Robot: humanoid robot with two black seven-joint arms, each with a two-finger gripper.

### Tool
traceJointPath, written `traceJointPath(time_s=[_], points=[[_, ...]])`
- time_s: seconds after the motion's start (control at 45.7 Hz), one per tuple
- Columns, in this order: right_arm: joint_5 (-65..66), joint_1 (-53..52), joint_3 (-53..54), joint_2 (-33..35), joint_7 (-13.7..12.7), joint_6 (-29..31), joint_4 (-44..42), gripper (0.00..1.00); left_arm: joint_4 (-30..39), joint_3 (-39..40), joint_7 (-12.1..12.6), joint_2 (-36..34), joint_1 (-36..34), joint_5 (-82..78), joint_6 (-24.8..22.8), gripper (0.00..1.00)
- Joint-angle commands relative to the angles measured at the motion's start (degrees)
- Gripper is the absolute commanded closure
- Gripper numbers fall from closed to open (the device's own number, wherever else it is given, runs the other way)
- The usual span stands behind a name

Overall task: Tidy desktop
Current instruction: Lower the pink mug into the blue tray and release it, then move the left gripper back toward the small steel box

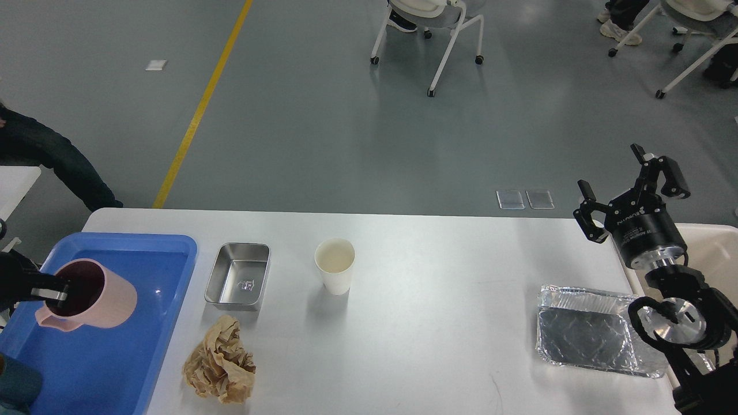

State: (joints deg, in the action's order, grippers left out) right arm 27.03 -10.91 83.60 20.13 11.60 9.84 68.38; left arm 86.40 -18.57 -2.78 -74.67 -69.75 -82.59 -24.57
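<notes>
The white desktop [438,323] fills the lower view. My left gripper [57,290] reaches in from the left edge, shut on the rim of a pink cup [92,295] with a dark inside, held tilted over the blue tray [132,346]. A white paper cup [335,265] stands upright mid-table. A steel tin [238,276] sits next to the tray. Crumpled brown paper [221,361] lies near the front. A foil tray [588,331] lies at the right. My right gripper [628,184] is open and empty, raised above the table's right end.
A beige bin [712,253] stands past the table's right edge, behind my right arm. A dark teal object [14,383] sits at the tray's front left corner. Chairs and a person's legs are on the floor beyond the table.
</notes>
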Motion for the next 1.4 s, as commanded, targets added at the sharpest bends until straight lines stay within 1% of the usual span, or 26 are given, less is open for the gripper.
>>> traceJointPath(time_s=[0.0,0.131,0.306,0.437,0.481,0.59,0.634,0.656,0.7,0.765,0.809,0.897,0.984,1.115,1.203,1.247,1.378], points=[[0.04,0.01,-0.01,0.08,0.0,0.0,-0.01,0.0,-0.7,-0.15,0.05,0.4,4.97,-1.78,3.29,0.98],[0.04,0.19,-0.01,0.17,0.0,0.0,-0.09,0.0,-3.43,0.02,0.05,1.8,9.98,-4.15,7.34,0.98],[0.04,0.19,-0.01,0.26,0.0,0.0,-0.01,0.0,-6.06,0.02,0.05,3.92,12.36,-4.33,8.66,0.98],[0.04,0.28,-0.01,0.35,0.0,0.0,-0.09,0.0,-10.02,0.11,-0.12,6.46,14.99,-4.07,11.65,0.96],[0.04,0.28,-0.01,0.26,0.0,0.0,-0.27,0.0,-11.07,0.37,-0.3,7.69,16.05,-3.98,12.0,0.96],[0.04,0.28,-0.01,0.26,0.0,0.0,-0.09,0.0,-11.34,0.46,-0.74,8.75,18.16,-3.98,12.18,0.96],[0.04,0.28,0.08,0.26,0.0,0.0,-0.09,0.0,-11.34,0.46,-0.74,8.93,18.77,-4.06,12.27,0.94],[0.04,0.28,0.08,0.26,0.0,0.0,-0.09,0.0,-11.34,0.46,-0.74,8.93,19.12,-4.07,12.35,0.91],[0.04,0.28,-0.01,0.34,0.0,0.0,-0.09,0.0,-11.34,0.55,-0.74,9.01,19.83,-3.98,12.53,0.81],[0.04,0.28,-0.01,0.26,0.0,0.0,-0.09,0.0,-11.34,0.64,-0.74,9.01,20.62,-3.98,12.62,0.53],[0.04,0.28,-0.01,0.26,0.0,0.0,-0.09,0.0,-11.25,0.64,-0.65,9.19,20.71,-3.98,12.62,0.41],[0.04,0.28,-0.01,0.08,0.0,0.0,-0.09,0.0,-10.99,0.64,-0.65,8.75,20.62,-3.71,12.62,0.25],[0.04,0.28,-0.01,-0.09,0.0,0.0,-0.09,0.0,-10.55,0.64,-0.65,8.58,20.62,-3.71,12.7,0.18],[0.04,0.19,-0.01,-0.18,0.0,0.0,-0.09,0.0,-8.09,0.81,-0.83,7.7,20.27,-3.8,12.71,0.16],[0.04,0.01,-0.01,-0.27,0.0,0.0,-0.09,0.0,-5.81,1.95,-1.09,5.94,19.66,-3.8,12.62,0.15],[0.04,0.01,-0.01,-0.18,0.0,0.0,-0.09,0.0,-4.23,3.0,-1.7,4.89,19.57,-3.89,12.62,0.15],[0.04,-0.07,-0.19,-0.27,0.0,0.0,-0.09,0.0,1.22,8.71,-5.13,0.67,19.13,-3.98,12.71,0.15]])
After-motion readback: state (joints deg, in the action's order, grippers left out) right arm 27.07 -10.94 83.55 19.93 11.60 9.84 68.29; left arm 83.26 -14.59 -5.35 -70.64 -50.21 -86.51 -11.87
